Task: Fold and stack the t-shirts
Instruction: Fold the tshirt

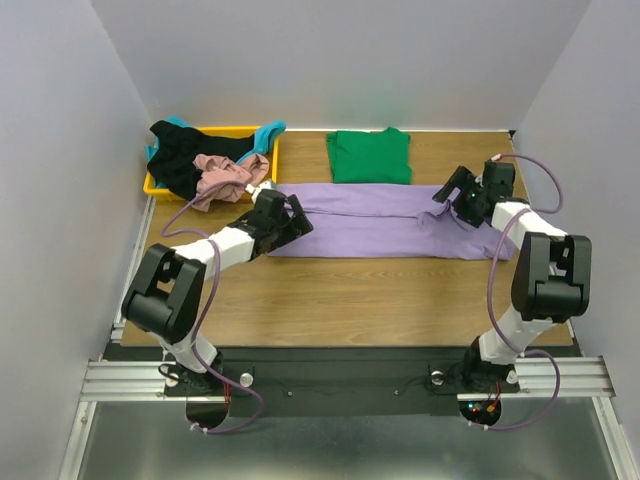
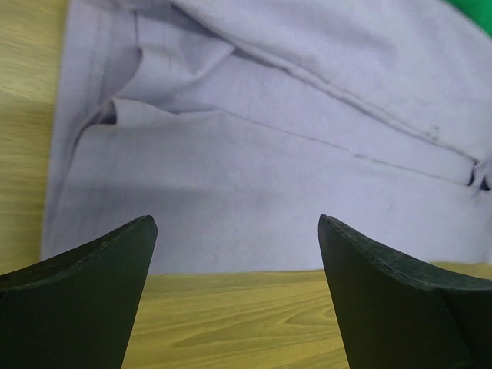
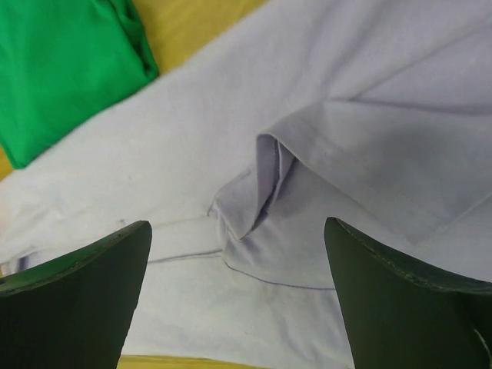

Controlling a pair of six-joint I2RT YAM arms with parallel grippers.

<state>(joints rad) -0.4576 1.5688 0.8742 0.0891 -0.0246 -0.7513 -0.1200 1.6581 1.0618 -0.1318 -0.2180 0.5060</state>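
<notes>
Two claws stand with jaws wide, holding nothing; the left claw (image 1: 296, 220) is over the left end of the lavender purple cloth t-shirt (image 1: 385, 222), the right claw (image 1: 447, 205) over its right end; that shirt lies folded into a long band across the middle of the wooden surface (image 1: 350, 290); a folded green cloth t-shirt (image 1: 370, 157) lies just beyond it, far centre; a black shirt (image 1: 185, 160), a dusty pink shirt (image 1: 225, 175) and a teal shirt (image 1: 270, 128) are heaped in the yellow plastic tray (image 1: 228, 131), far left.

purple t-shirt (image 1: 385, 225): long folded strip (creased) | green t-shirt (image 1: 370, 157): folded square behind it
</notes>
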